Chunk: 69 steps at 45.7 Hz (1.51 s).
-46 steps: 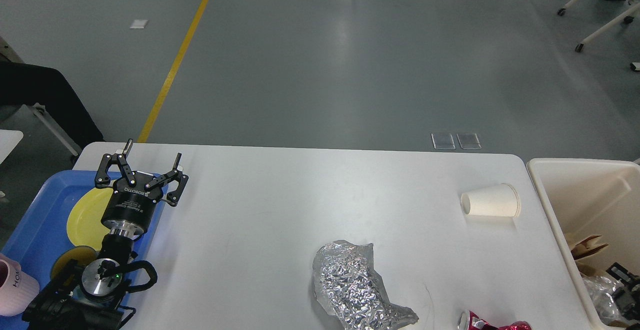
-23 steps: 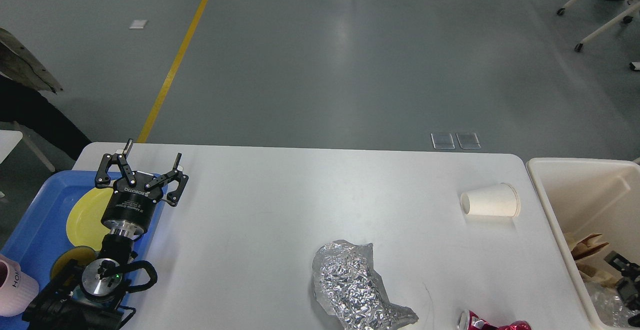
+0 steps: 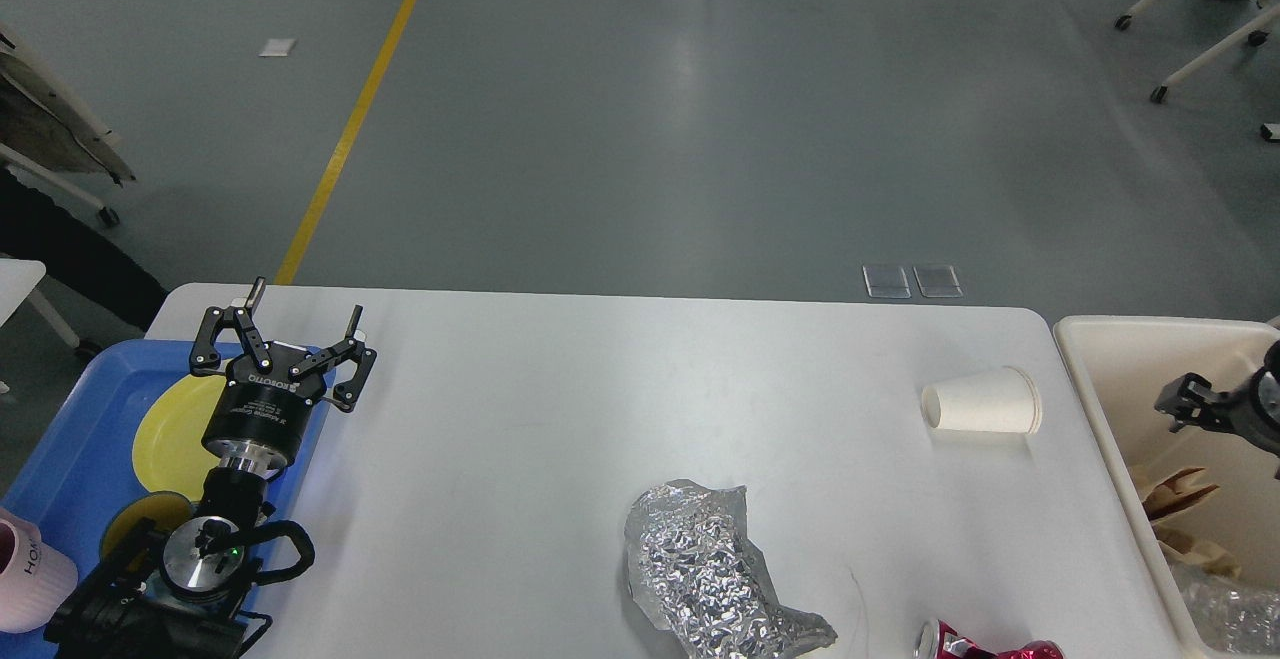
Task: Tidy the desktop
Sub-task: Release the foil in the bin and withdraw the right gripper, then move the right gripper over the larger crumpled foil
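Note:
The white desktop holds a white paper cup lying on its side at the right, a crumpled foil sheet near the front middle, and a crushed red can at the front edge. My left gripper is open and empty, raised over the desktop's left end next to the blue tray. My right gripper hangs over the cream-white bin at the right edge; it is small and dark, so its fingers cannot be told apart.
A blue tray at the left holds a yellow plate, a small yellow dish and a pink cup. The cream-white bin at the right holds brown paper and plastic. Chair legs stand on the grey floor behind.
My right gripper has risen from low inside the bin to above it, moving up and toward the far side. The left arm has not moved.

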Tool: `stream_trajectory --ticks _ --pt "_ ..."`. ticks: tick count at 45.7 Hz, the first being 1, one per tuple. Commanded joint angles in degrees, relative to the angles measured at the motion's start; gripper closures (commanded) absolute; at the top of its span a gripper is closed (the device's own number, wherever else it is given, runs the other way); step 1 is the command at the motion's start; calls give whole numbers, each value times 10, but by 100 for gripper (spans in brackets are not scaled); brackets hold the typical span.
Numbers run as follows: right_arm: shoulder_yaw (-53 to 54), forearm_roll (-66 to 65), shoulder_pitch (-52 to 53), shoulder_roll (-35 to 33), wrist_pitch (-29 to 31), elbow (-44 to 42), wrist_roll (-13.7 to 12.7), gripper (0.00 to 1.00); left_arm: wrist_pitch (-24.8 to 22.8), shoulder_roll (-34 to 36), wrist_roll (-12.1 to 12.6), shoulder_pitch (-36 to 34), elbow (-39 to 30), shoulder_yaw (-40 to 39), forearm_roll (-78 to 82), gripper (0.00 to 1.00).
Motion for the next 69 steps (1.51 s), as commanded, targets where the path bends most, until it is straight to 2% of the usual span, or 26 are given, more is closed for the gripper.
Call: stream_trajectory --ticks 1,4,6,11,14,18,23,31,34,40,45,47,50,52,55,63,66,69 --pt "-40 -3 90 21 104 12 -1 0 0 0 0 0 0 0 0 3" --pt "-62 -3 147 37 127 38 -1 0 0 0 1 0 0 0 0 3" --pt "-72 -3 190 38 127 87 -2 0 0 0 1 0 0 0 0 3" --pt "-118 -3 323 36 127 263 -8 0 -1 0 1 0 0 0 0 3" --pt "-149 -2 426 46 127 402 -8 0 -1 0 1 0 0 0 0 3" --pt "-163 4 517 78 116 515 -9 0 -1 0 1 0 0 0 0 3" --pt "-161 15 601 116 114 615 -8 0 0 0 1 0 0 1 0 3" --pt "-160 73 685 122 106 726 -8 2 0 -1 1 0 0 1 0 3" --pt "-157 75 702 120 84 761 -8 2 0 0 1 0 0 1 0 3" --pt "-156 76 712 118 15 805 -8 2 0 0 1 0 0 1 0 3" --pt "-156 84 713 117 -6 807 -8 3 -1 0 0 0 0 1 0 3" --pt "-153 94 714 117 -10 807 -8 7 -1 0 1 0 0 1 0 3" --pt "-143 112 714 117 -16 811 -8 8 -1 0 1 0 0 1 0 3" --pt "-103 130 713 115 -35 815 -8 13 0 0 1 0 0 1 0 3" --pt "-77 134 704 114 -60 823 -8 13 -1 0 1 0 0 1 0 3" --pt "-10 122 587 120 -110 799 -13 13 -1 0 1 0 0 0 0 3" --pt "14 111 521 124 -132 784 -28 13 -1 0 1 0 0 0 0 3" --pt "37 75 459 130 -156 767 -54 13 -1 0 1 0 0 0 0 3"
